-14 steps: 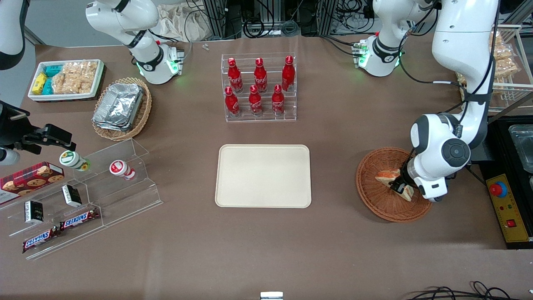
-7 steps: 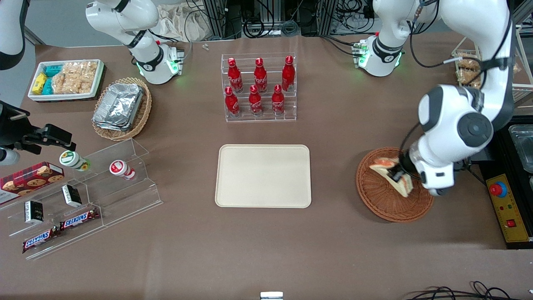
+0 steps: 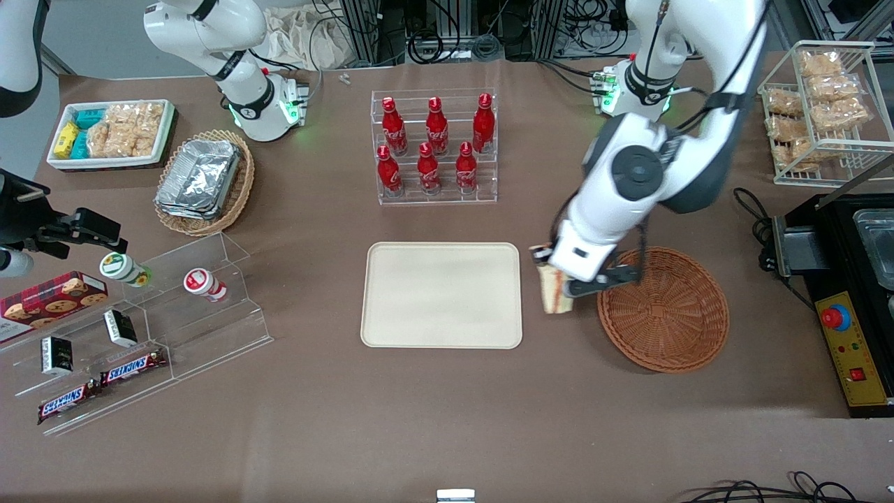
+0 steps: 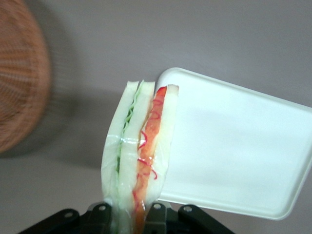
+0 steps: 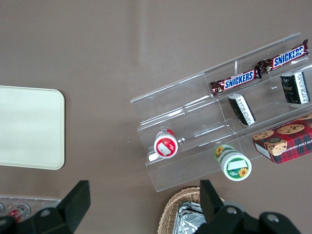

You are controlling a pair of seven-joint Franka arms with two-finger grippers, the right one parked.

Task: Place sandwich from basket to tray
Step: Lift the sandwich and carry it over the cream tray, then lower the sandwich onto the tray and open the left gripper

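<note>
claw (image 3: 559,283) grips the sandwich (image 4: 139,161) between basket (image 3: 663,311) and tray (image 3: 441,295); the wrist view shows the filling layers, arm angled down.

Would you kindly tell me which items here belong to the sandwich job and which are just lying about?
Belongs to the job:
- sandwich, gripped by the end effector, held between basket and tray
- basket
- tray

Just lying about:
- red bottles
- foil trays
- Snickers bars
- cookie box
- wire rack of snack bags
</note>
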